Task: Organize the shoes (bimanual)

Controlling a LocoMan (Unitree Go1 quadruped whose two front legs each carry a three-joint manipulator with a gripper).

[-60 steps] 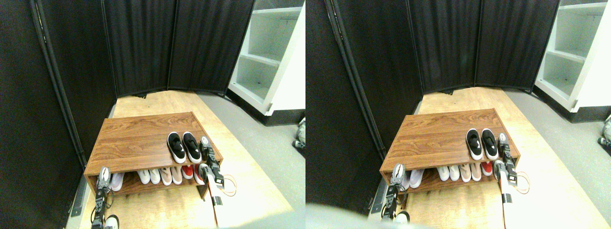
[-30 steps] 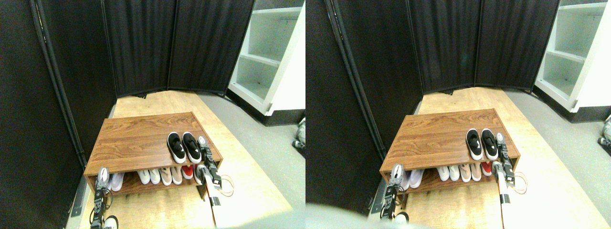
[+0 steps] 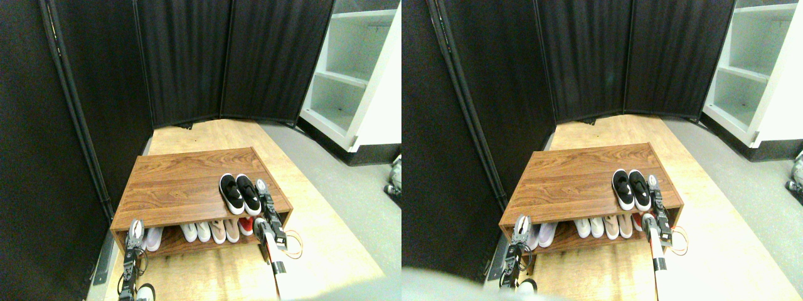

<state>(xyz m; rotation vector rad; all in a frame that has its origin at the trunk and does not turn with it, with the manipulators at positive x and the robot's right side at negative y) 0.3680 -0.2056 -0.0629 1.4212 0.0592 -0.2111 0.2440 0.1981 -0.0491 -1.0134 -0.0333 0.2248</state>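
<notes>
Two small black slip-on shoes with white soles, the left shoe (image 3: 231, 192) and the right shoe (image 3: 249, 194), lie side by side and touching on the right part of the wooden rack's top (image 3: 182, 182). My right gripper (image 3: 261, 189) is pressed against the outer side of the right shoe, its arm rising from the bottom of the picture. Down at the rack's front left corner, my left gripper (image 3: 135, 229) hovers by the lower shelf, far from the black pair.
The lower shelf holds a row of other shoes: white (image 3: 196, 231), beige (image 3: 224, 230) and red (image 3: 246, 226). Dark curtain panels (image 3: 188, 63) close off the back and left. A white shelving unit (image 3: 351, 81) stands at the right.
My right gripper has moved left along the rack top, pushing the right black shoe against the left one. The left arm has stayed put.
</notes>
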